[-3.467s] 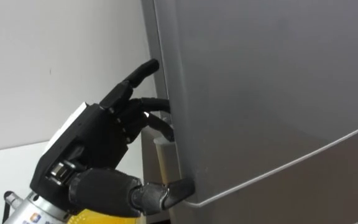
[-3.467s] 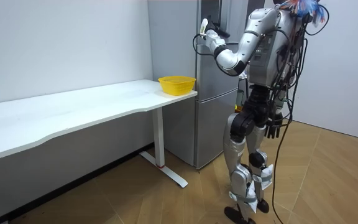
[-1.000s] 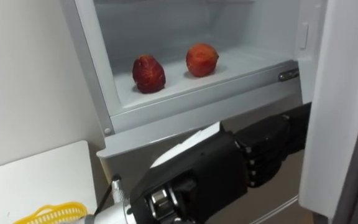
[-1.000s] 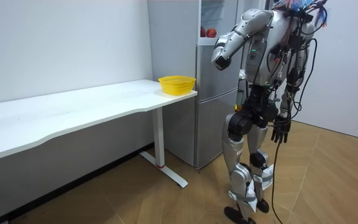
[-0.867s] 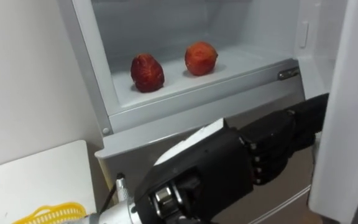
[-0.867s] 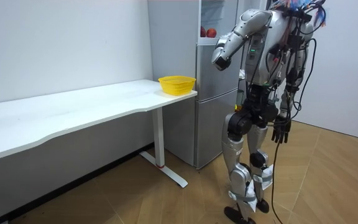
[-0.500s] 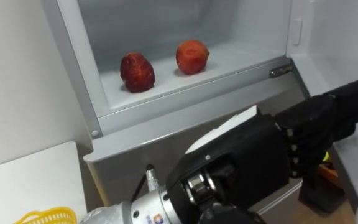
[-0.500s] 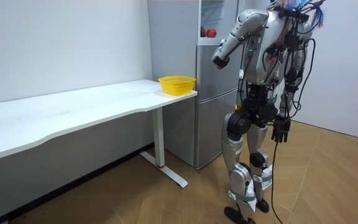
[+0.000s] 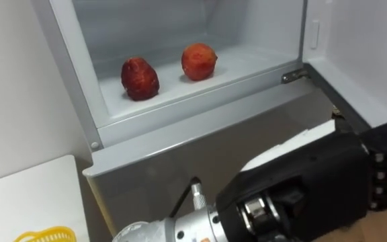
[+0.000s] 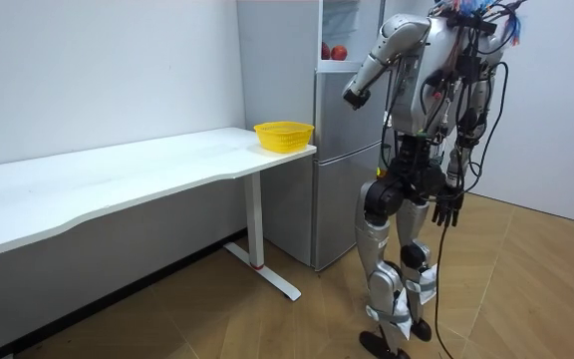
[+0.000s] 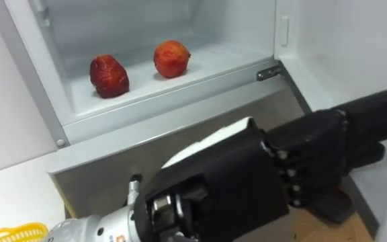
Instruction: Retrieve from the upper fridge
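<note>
Upper fridge [image 9: 180, 131] is open. A dark red fruit [image 9: 139, 78] and an orange-red fruit [image 9: 199, 61] sit on its shelf, upper left of frame. The left hand [image 11: 234, 181] is at lower right below them, fingers straight and empty. The right hand [image 10: 447, 209] hangs loose by the hip.

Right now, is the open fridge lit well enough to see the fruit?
Left eye view: the upper fridge compartment is evenly bright, the dark red fruit and the orange-red fruit stand out; right eye view: the left robot hand is a dark mass across the lower part; room view: even light on the white table.
</note>
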### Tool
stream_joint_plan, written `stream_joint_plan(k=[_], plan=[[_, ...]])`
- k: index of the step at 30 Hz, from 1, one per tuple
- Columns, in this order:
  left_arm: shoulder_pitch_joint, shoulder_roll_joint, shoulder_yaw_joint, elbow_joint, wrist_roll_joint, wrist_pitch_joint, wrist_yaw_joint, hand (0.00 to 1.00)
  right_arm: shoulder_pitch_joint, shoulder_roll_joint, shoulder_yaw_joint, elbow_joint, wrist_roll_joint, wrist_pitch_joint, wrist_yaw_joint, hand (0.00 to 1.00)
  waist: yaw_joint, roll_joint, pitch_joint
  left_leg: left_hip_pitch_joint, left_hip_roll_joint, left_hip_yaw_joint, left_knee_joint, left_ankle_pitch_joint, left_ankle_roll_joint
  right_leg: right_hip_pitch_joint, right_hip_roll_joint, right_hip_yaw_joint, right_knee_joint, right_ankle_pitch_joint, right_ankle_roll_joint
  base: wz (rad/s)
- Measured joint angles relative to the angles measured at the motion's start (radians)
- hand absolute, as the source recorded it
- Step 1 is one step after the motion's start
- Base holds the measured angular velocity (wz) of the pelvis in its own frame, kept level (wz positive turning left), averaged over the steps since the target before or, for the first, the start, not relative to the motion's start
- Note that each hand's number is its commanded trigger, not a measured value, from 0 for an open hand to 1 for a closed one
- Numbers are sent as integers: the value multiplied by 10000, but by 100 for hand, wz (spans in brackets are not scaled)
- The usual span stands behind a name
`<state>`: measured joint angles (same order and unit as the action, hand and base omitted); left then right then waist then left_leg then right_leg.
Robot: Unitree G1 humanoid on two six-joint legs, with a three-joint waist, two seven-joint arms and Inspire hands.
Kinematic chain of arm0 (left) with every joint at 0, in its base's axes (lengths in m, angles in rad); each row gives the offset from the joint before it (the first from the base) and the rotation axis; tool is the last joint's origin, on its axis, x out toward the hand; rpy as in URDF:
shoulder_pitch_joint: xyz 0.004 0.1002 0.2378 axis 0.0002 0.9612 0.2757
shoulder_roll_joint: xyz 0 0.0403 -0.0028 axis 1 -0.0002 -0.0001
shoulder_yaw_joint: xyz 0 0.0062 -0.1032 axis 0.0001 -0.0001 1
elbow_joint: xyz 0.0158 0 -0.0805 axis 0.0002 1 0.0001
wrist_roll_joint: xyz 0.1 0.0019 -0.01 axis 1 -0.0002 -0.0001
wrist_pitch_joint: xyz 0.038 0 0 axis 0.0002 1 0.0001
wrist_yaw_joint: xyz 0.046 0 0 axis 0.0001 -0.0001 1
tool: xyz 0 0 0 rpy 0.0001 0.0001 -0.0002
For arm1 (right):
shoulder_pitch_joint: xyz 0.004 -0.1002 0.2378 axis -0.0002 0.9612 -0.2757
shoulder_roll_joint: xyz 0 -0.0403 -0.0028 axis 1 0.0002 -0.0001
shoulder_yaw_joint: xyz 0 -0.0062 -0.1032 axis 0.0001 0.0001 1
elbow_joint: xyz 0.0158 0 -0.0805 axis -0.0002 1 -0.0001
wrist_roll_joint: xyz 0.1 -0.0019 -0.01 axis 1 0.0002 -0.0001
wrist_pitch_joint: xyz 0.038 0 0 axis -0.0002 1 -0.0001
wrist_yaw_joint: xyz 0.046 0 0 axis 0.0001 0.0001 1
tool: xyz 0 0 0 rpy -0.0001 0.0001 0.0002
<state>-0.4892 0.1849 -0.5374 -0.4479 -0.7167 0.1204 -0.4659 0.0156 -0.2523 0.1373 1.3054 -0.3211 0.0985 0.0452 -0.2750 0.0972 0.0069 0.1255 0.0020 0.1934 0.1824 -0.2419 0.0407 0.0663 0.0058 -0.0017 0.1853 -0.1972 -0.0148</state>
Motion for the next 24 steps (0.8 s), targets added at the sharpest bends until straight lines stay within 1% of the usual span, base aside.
stream_joint_plan(k=[2,4,9,13,15,17,24], plan=[[0,-118,-19,0,0,0,1,0,-33,0,0,6,-2,-15,0,0,-2,0,0,-4,1,-4,2,0,0,-9,1,8,-2,0,0,0],[-24,-159,-47,0,0,0,7,0,-67,0,1,39,20,-14,-5,0,-12,1,-1,-7,1,-2,3,0,0,-13,0,8,-18,0,-1,0],[-342,-182,-214,24,5,0,16,0,-87,2,64,42,20,-12,-16,0,-27,12,-8,-109,-3,-4,6,0,0,-117,5,-5,-10,1,0,-1],[-560,-222,-230,236,1,0,-64,0,-92,1,78,44,39,23,-5,0,-244,10,-7,-122,2,-8,6,0,0,-109,-17,14,-9,2,0,0],[-703,-291,-262,391,2,0,-67,0,-77,1,102,44,58,28,-4,0,-282,11,-7,-109,5,-11,5,0,0,-96,-17,20,-10,2,-1,0],[-899,-531,-403,642,3,-2,-60,0,-43,4,206,42,57,29,7,0,-353,3,-2,-90,7,-12,-4,0,0,-4,-18,17,-20,3,-1,5],[-1120,-913,-756,961,60,-2,-4,0,-133,5,273,45,13,-3,42,0,-553,-1,1,-24,10,8,-9,0,0,3,-11,43,-55,4,-4,0]])
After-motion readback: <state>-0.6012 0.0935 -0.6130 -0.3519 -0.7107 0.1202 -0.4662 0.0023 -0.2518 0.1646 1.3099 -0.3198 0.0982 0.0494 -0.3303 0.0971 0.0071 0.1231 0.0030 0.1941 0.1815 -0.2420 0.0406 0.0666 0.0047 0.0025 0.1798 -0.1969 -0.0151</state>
